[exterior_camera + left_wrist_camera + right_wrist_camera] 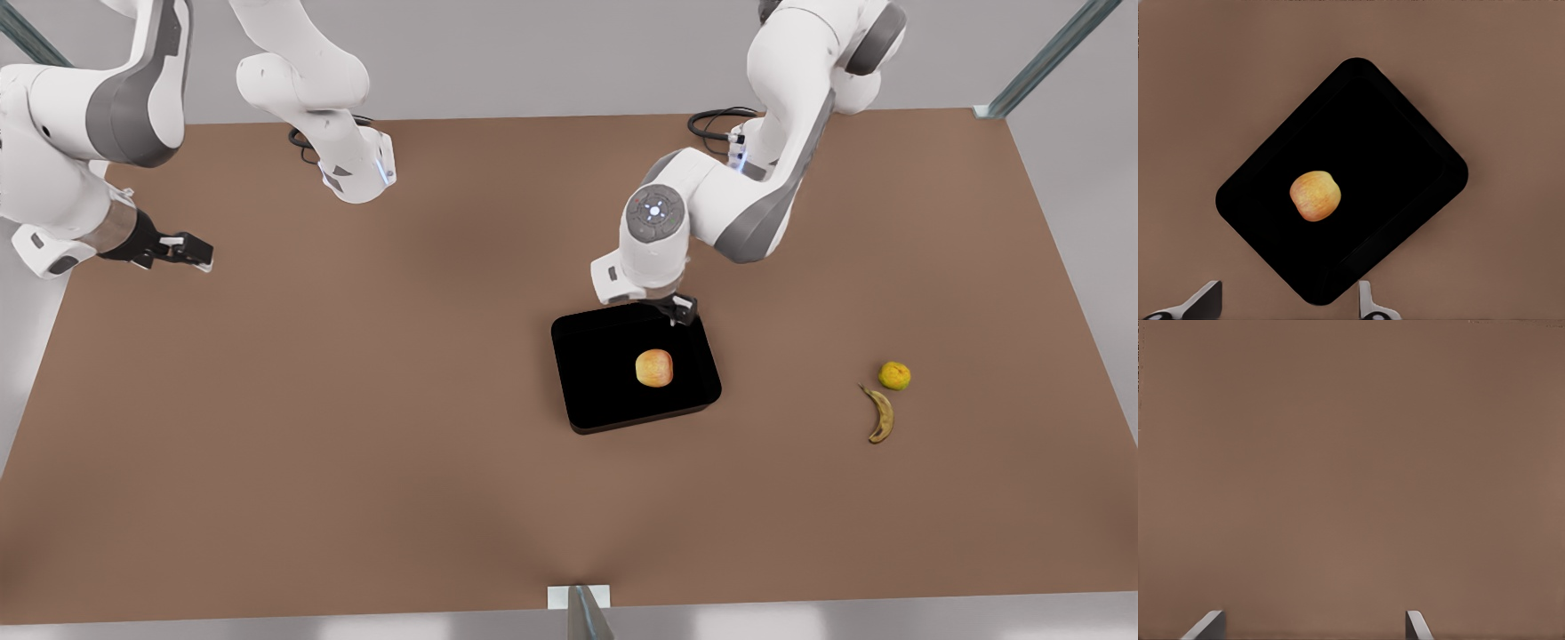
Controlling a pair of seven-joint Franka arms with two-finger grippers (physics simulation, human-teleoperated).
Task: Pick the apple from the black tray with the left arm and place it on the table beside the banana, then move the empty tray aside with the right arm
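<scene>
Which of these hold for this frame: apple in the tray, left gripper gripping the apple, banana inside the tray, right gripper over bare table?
1. The apple lies in the black tray. True.
2. The left gripper grips the apple. False: it is open above the tray's far edge.
3. The banana is in the tray. False: it lies on the table beside a yellow-green fruit.
4. The right gripper is open over bare table. True.

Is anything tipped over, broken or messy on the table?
No, nothing stands out. The apple sits whole in the black tray, and the banana lies beside a small yellow-green fruit. The left gripper is open above the tray; the right gripper waits open.
</scene>
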